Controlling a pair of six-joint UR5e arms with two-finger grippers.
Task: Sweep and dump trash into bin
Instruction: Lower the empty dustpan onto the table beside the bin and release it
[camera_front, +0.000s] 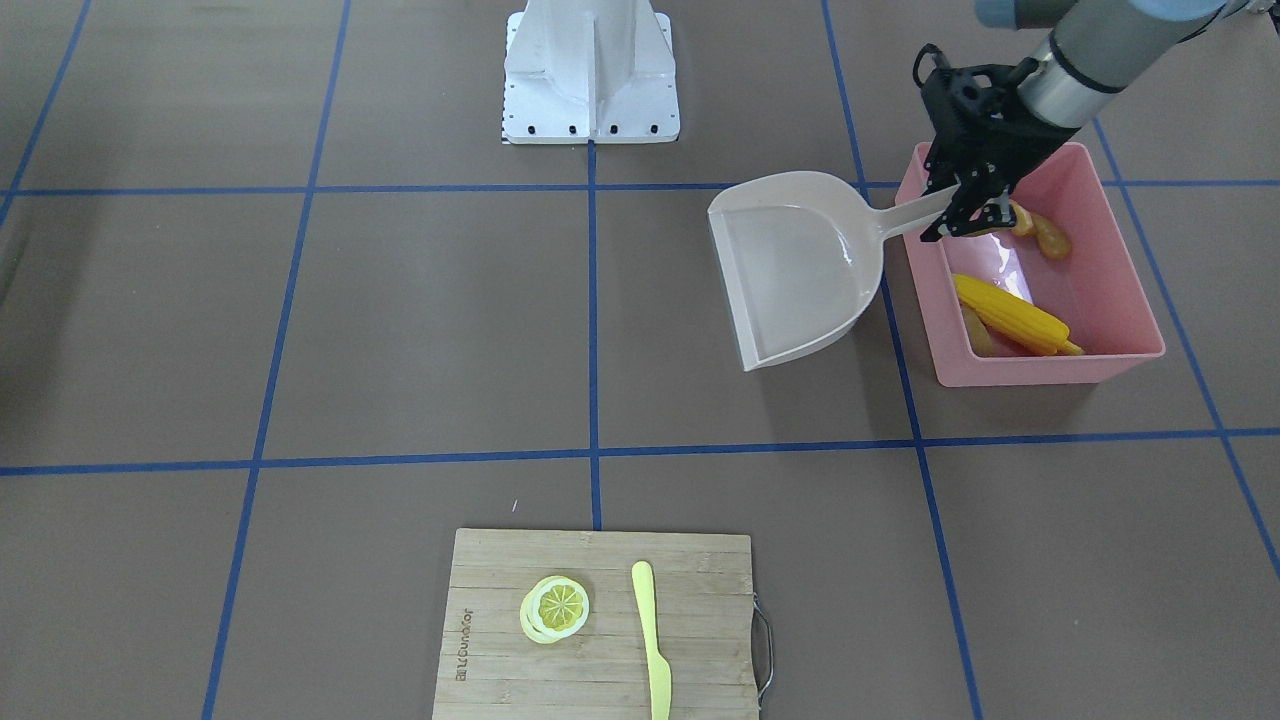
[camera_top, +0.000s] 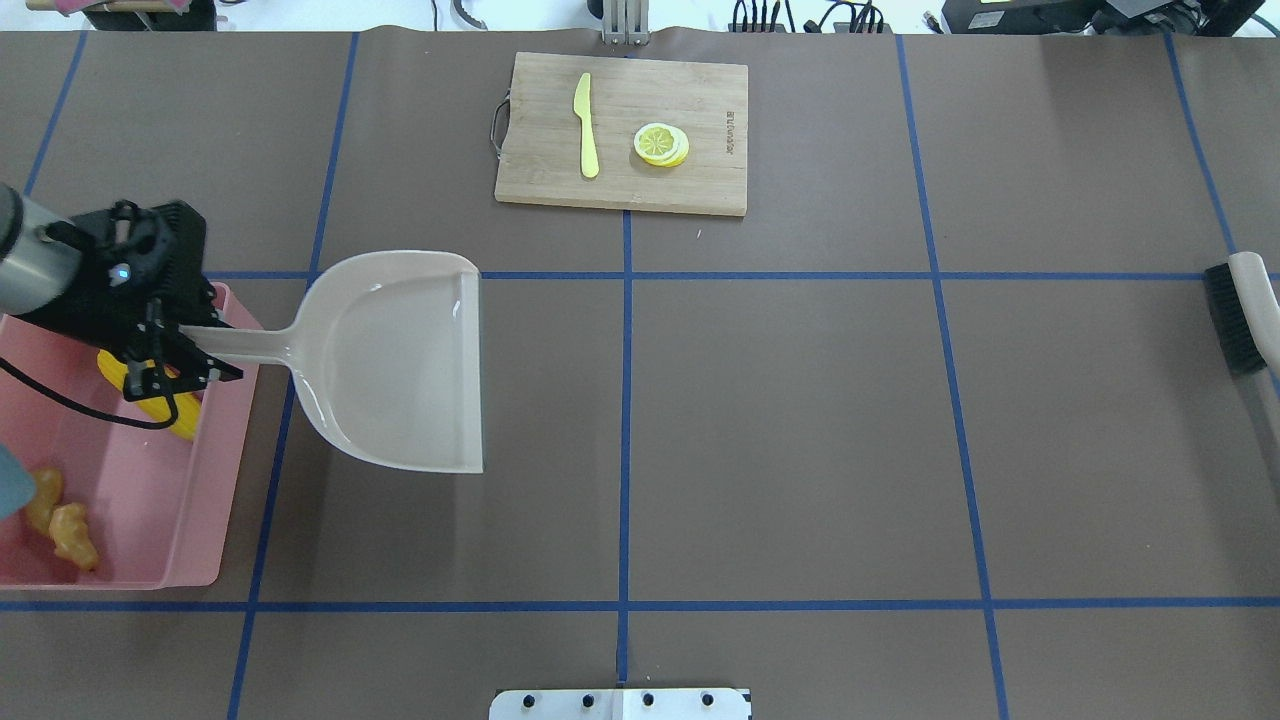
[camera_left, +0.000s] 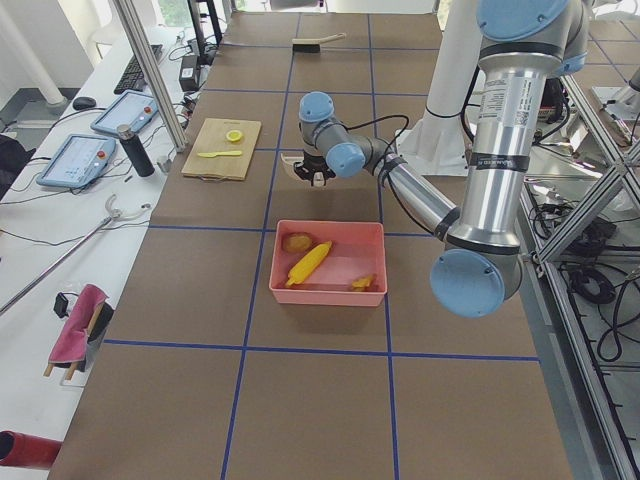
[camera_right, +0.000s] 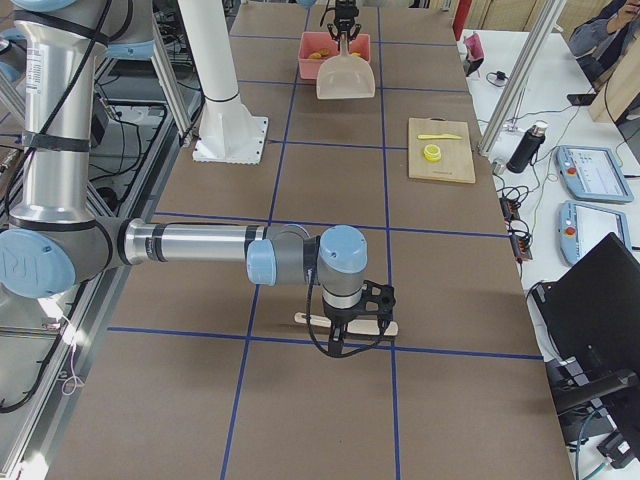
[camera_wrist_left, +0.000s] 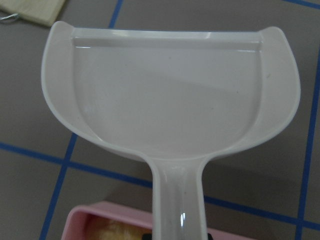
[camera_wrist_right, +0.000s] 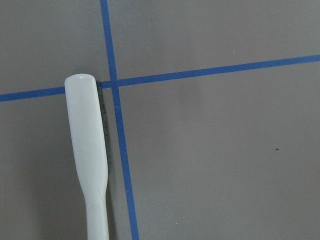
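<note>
My left gripper (camera_front: 965, 205) is shut on the handle of the beige dustpan (camera_front: 800, 265), over the far end of the pink bin (camera_front: 1050, 368). The dustpan (camera_top: 400, 350) is empty, and the left wrist view shows its bare scoop (camera_wrist_left: 170, 95). In the bin lie the yellow corn cob (camera_front: 1010, 315), the brown potato (camera_front: 977, 335) and the ginger root (camera_front: 1045, 232). My right gripper (camera_right: 350, 328) shows only in the exterior right view, down over the brush (camera_right: 345, 322); it is open.
The brush (camera_top: 1240, 315) lies on the table under my right gripper; its white handle (camera_wrist_right: 87, 150) shows in the right wrist view. A wooden cutting board (camera_front: 500, 570) holds a lemon slice (camera_front: 555, 607) and a yellow knife (camera_front: 650, 640). The robot base (camera_front: 590, 70) stands mid-table.
</note>
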